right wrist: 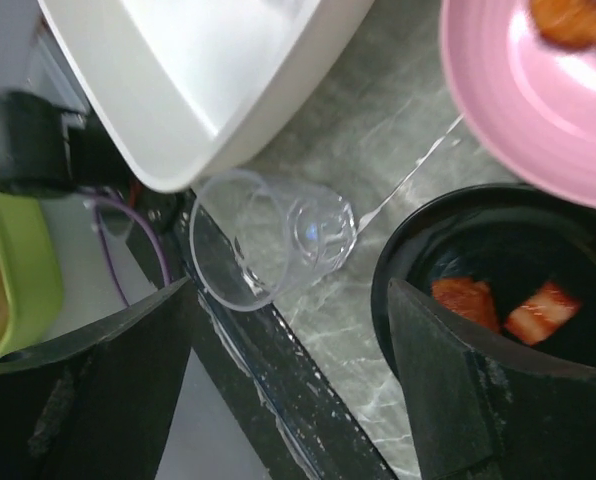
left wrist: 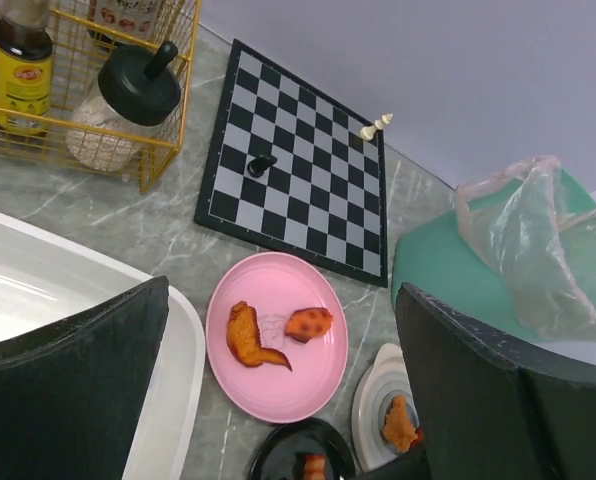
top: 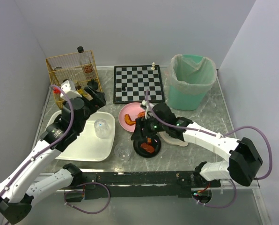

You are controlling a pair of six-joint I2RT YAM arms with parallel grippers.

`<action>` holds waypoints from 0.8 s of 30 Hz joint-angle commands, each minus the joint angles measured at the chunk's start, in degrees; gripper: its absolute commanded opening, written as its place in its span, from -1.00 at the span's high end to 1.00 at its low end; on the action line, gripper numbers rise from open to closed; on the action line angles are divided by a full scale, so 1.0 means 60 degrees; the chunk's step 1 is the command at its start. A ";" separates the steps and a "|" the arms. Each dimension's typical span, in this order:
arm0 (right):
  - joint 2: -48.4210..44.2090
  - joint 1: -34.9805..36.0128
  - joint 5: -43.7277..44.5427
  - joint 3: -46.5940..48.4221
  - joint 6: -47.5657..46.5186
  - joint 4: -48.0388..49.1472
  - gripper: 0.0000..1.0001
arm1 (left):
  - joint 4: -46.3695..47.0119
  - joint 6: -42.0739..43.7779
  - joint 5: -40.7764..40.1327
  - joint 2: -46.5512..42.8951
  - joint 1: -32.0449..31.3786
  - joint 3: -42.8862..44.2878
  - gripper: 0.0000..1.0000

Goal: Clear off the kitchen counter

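The grey marble kitchen counter point(top: 209, 117) carries a pink plate point(top: 129, 117) with two pieces of food, a black plate point(top: 147, 147) with food, and a grey-white plate point(top: 176, 138) with a piece of food. A clear cup point(top: 122, 152) stands upright near the front edge. My left gripper point(top: 96, 97) is open and empty above the far corner of the white tub point(top: 83, 145). In the left wrist view it point(left wrist: 278, 330) looks down on the pink plate point(left wrist: 278, 385). My right gripper point(top: 140, 130) is open and empty, between the clear cup point(right wrist: 268, 235) and the black plate point(right wrist: 498, 290).
A second clear cup point(top: 101, 127) sits in the tub. A chessboard point(top: 138, 83) with two loose pieces lies at the back. A green bin point(top: 192, 80) lined with a bag stands at the back right. A yellow wire rack point(top: 74, 70) with bottles stands at the back left.
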 commanded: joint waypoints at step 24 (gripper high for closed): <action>0.3024 0.2318 0.2089 0.1843 -0.0556 -0.0858 0.19 | 0.1459 -0.0410 0.0753 -0.0460 0.0794 -0.1594 -0.99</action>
